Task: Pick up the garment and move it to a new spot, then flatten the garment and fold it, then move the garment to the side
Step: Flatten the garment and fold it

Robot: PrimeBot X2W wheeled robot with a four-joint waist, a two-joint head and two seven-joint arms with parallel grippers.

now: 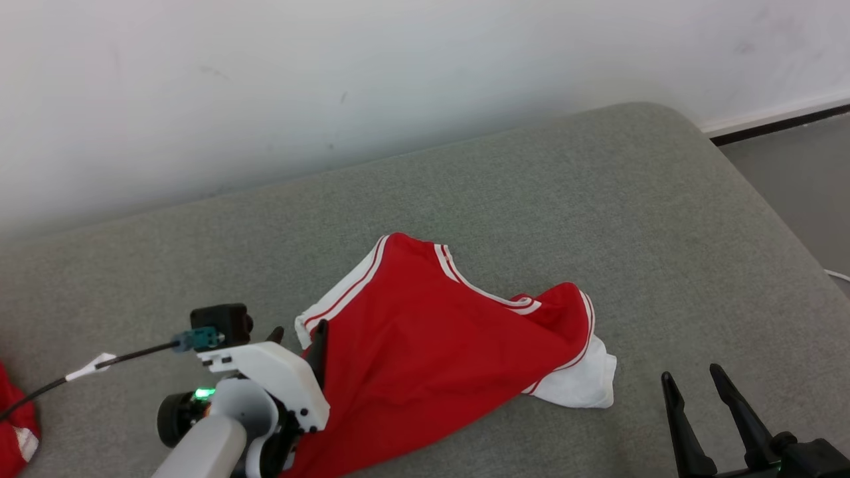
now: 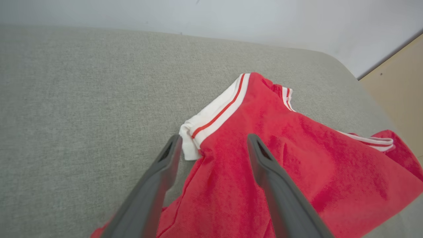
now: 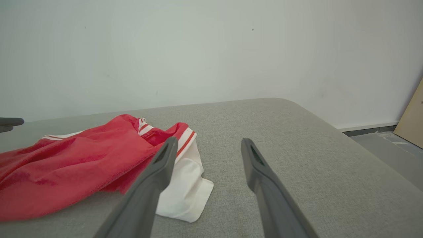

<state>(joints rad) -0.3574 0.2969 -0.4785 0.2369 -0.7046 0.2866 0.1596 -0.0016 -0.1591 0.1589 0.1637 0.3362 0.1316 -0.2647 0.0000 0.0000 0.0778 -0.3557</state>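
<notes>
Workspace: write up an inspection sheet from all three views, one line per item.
Surface: grey fabric-covered padded surface with a rounded far corner.
Job's things: red fabric garment with white striped trim, crumpled, neither flat nor folded.
Clutter: second red cloth at the left edge of the head view.
Tools: left tool open, fingers astride the garment's trimmed corner, contact unclear; right tool open, empty, apart from the garment on its left.
Cables: black cable with white tag running to the left wrist.
Surroundings: white wall, grey floor, tan board at the right.
</notes>
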